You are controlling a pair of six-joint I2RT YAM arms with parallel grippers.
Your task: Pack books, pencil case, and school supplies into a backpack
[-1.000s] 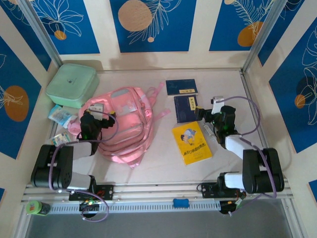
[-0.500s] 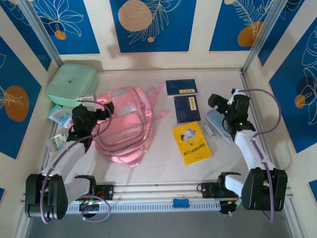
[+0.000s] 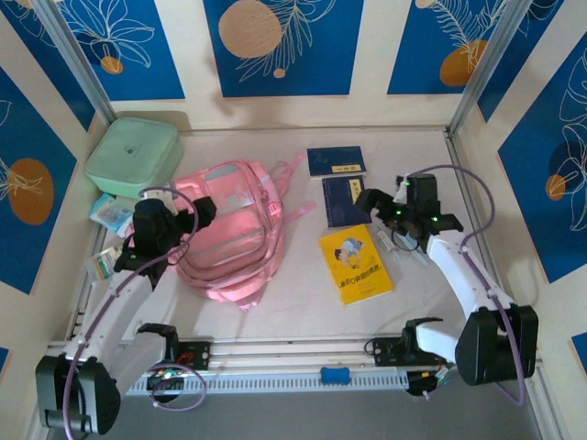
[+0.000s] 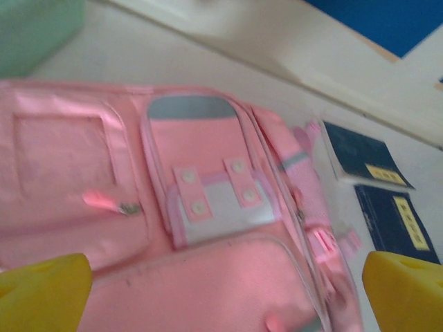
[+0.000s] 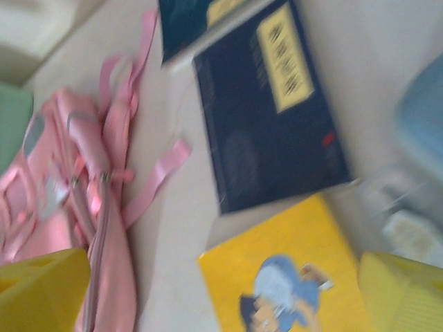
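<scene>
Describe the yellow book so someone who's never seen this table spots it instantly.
Find the pink backpack on the table. Right of it lie three books; the yellow book is nearest the front edge. Only it is bright yellow with a cartoon cover; the navy books are smaller.

Pink, navy, yellow and mint

The backpack [image 3: 229, 229] is coloured soft pink. The far book [image 3: 336, 161] and middle book [image 3: 346, 200] are bound in dark navy with pale yellow labels. The near book [image 3: 354, 264] is printed bright yellow with a cartoon. The box [image 3: 133, 158] is tinted mint green.
</scene>
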